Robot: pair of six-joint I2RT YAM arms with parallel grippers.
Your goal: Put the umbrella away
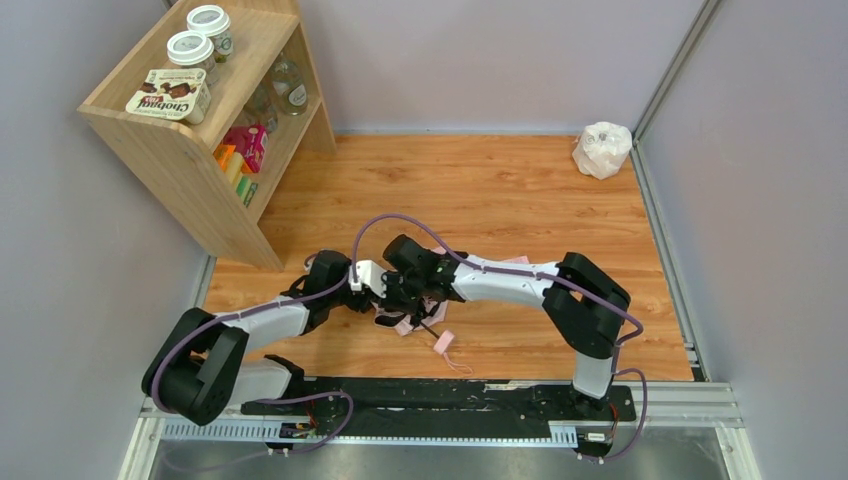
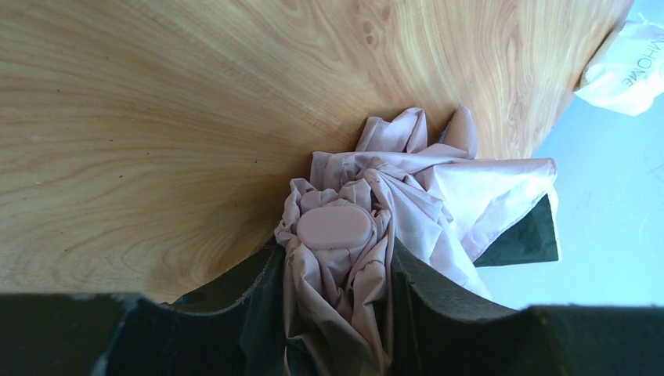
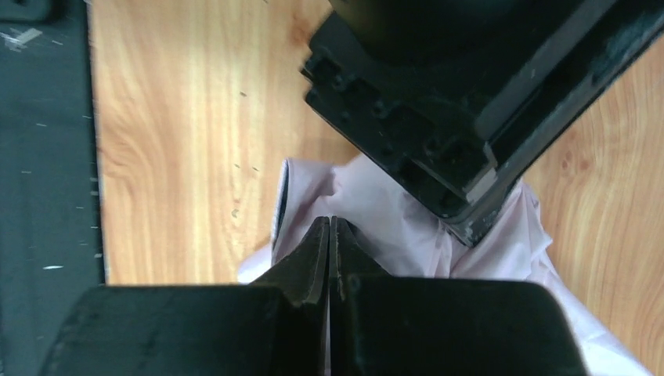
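Two grippers crowd one bundle on the wooden tabletop (image 1: 560, 200). My left gripper (image 2: 337, 270) clamps the bunched pink fabric of the umbrella (image 2: 438, 188), so that arm has it. From above, its long axis runs from the wrists toward the near right, with the handle (image 1: 442, 341) pointing at the arm bases. My right gripper (image 3: 330, 235) has its fingers pressed together over the fabric; I cannot tell whether they pinch cloth.
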